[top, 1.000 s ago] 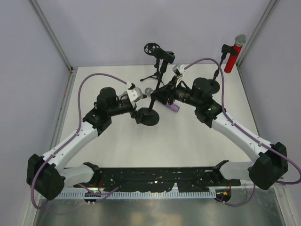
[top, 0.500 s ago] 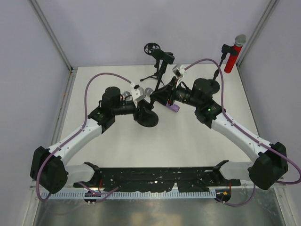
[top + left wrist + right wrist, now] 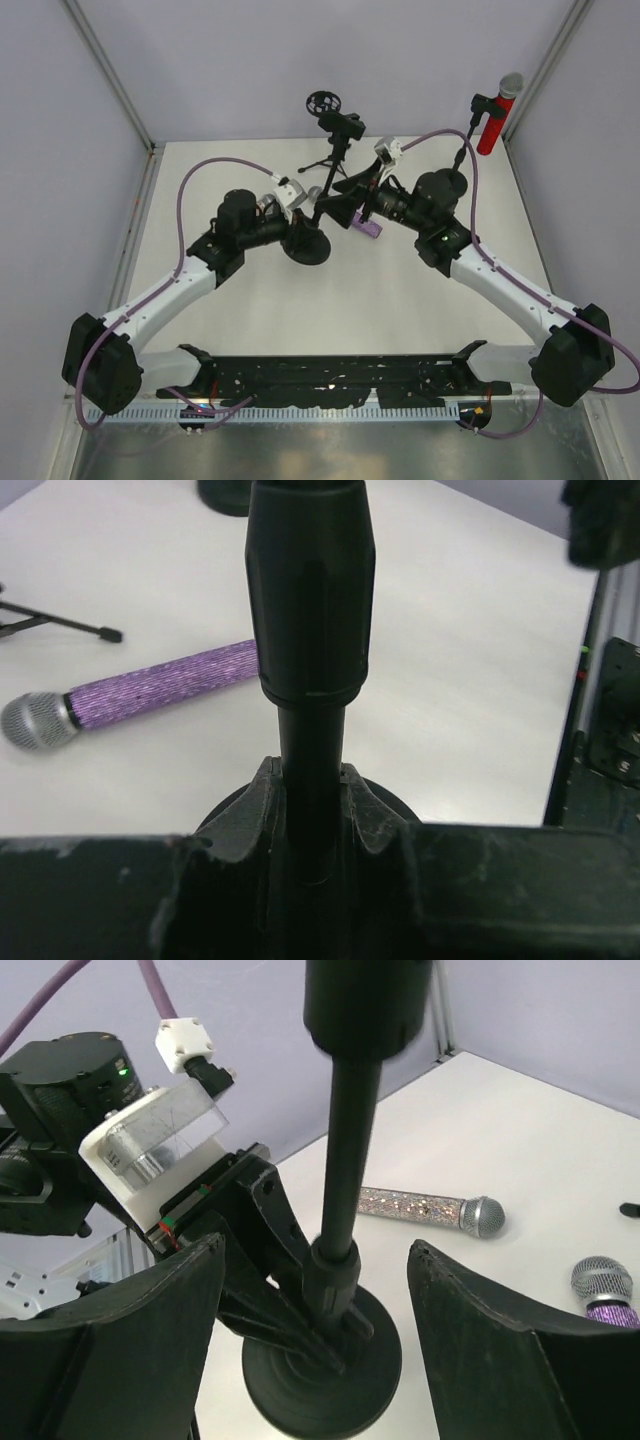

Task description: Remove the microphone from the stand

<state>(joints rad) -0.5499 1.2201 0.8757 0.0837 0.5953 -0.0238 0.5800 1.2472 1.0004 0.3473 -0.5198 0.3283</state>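
A black stand with a round base (image 3: 305, 246) stands mid-table, and its pole (image 3: 328, 175) rises to a black clip (image 3: 343, 124). My left gripper (image 3: 310, 780) is shut on the pole low down, just above the base (image 3: 320, 1365). My right gripper (image 3: 330, 1290) is open, with one finger (image 3: 150, 1340) on each side of the pole and neither touching it. A purple microphone (image 3: 150, 690) and a silver glitter microphone (image 3: 420, 1205) lie on the table. A red microphone (image 3: 494, 120) sits in the clip of a second stand at the back right.
A tripod stand (image 3: 325, 160) with a round ring mount (image 3: 322, 102) is behind the held stand; one of its legs (image 3: 60, 620) lies near the purple microphone's head. Grey walls enclose the table on three sides. A black rail (image 3: 330, 375) runs along the near edge.
My left gripper has moved in to the stand and shut on its pole. My right gripper has opened off the pole. The stand's top now sits a little further left.
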